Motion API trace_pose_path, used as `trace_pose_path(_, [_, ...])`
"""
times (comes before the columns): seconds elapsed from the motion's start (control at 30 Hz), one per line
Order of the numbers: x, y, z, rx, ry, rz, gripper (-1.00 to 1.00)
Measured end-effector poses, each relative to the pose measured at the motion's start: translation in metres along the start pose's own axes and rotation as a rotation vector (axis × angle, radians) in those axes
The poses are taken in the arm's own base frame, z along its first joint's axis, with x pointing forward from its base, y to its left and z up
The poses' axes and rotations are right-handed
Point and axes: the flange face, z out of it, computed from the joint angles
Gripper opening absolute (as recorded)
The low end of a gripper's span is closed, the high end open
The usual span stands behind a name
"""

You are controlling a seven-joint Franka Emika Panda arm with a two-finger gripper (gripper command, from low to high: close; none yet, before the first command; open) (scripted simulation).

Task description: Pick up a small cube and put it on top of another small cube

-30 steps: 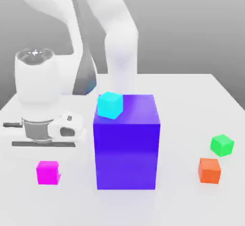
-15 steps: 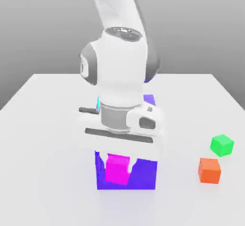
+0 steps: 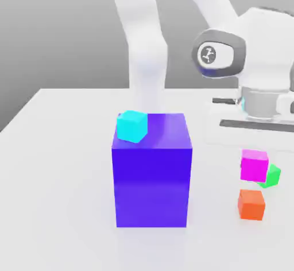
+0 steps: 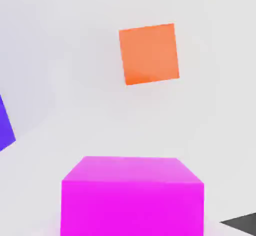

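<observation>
The gripper [image 3: 254, 149] has its fingers clamped on the small cube [image 3: 254, 165], holding it above the counter [image 3: 63, 166], overlapping another small cube [image 3: 272, 176] beside the orange cube [image 3: 251, 204].

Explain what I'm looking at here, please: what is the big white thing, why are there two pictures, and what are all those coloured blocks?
The white thing is a robot arm in a computer simulation. One picture comes from a camera off the arm, the other from a camera on its hand, looking past what it carries. Its gripper is shut on a small magenta cube, held just above a green cube on the white table. An orange cube sits on the table in front of them; the hand view shows it too, beyond the magenta cube. A big purple-blue block stands mid-table with a cyan cube on its top.
</observation>
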Motion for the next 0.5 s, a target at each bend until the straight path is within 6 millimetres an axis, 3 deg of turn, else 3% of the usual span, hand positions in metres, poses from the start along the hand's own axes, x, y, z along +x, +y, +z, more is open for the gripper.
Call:
trace_pose_path(0.13, [0.067,-0.015,-0.003,0.005,0.023,-0.121,-1.0])
trace_pose_path(0.3, [0.123,-0.046,0.014,0.057,0.07,-0.407,-1.0])
trace_pose_path(0.4, [0.15,-0.067,0.029,0.09,0.099,-0.575,-1.0])
trace_pose_path(0.5, [0.154,-0.07,0.036,0.097,0.104,-0.596,-1.0])
